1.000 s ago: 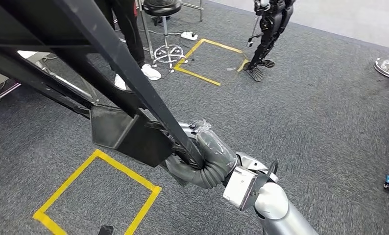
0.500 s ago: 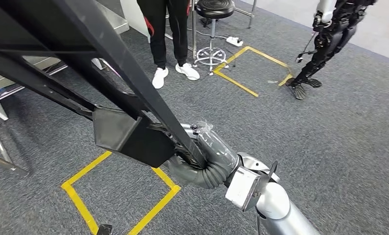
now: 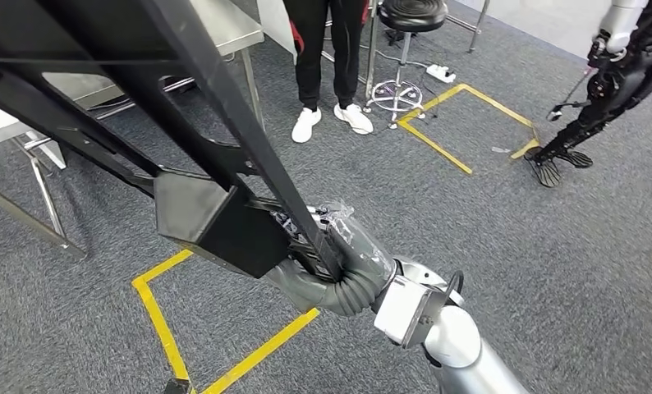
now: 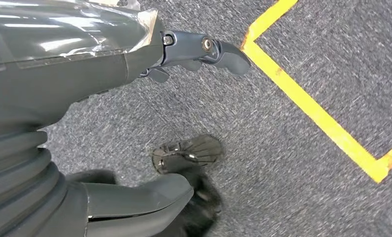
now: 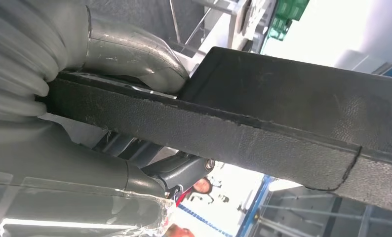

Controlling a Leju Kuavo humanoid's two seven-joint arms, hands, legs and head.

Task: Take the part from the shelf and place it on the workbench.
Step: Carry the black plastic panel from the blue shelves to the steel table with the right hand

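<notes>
The black part (image 3: pixel 199 217) is gripped by the right hand (image 3: pixel 339 263) (thumb over its edge), while the left hand (image 4: pixel 85 54) is held empty, fingers loosely apart

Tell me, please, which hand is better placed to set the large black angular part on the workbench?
The right hand: it already grips the black angular part, while the left hand hangs over the grey carpet holding nothing.
</notes>
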